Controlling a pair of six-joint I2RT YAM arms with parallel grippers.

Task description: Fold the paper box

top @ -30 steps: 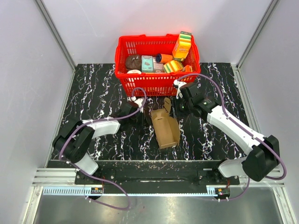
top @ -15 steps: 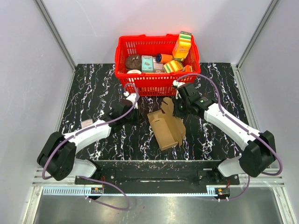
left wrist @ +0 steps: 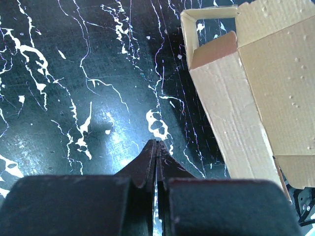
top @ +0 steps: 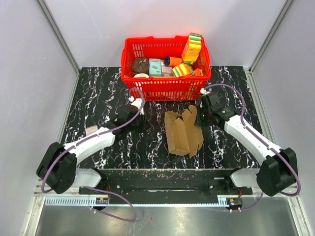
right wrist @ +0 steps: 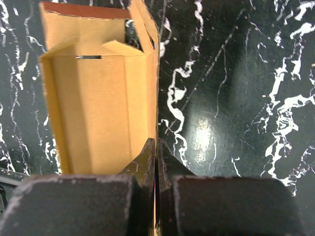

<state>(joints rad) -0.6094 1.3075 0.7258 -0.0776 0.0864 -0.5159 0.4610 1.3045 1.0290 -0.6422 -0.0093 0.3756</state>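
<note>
Top view: paper box (top: 183, 133) lies half-formed on the table (top: 98, 98), just in front of the red basket (top: 147, 91) and between the two arms, with the flaps at its far end loose. Left gripper (top: 146, 121) is near the box's left side but apart from it. Right gripper (top: 200, 118) is at the box's far right corner. Can't read either jaw state from up here. Left wrist: fingers pressed together on nothing, over bare table. The box sits off to the right, open end and a tuck flap visible. Right wrist: fingers together, and the thin edge of the box's side wall looks pinched between them. Only this view shows that contact, plus the slot inside the box. Risks, my read: it's a single-wall pinch near one corner, so a pull could skew or flatten the sleeve, or crease the wall off its score line. Nothing pins the other side, so the box may slide or swing toward the basket instead of folding.
</note>
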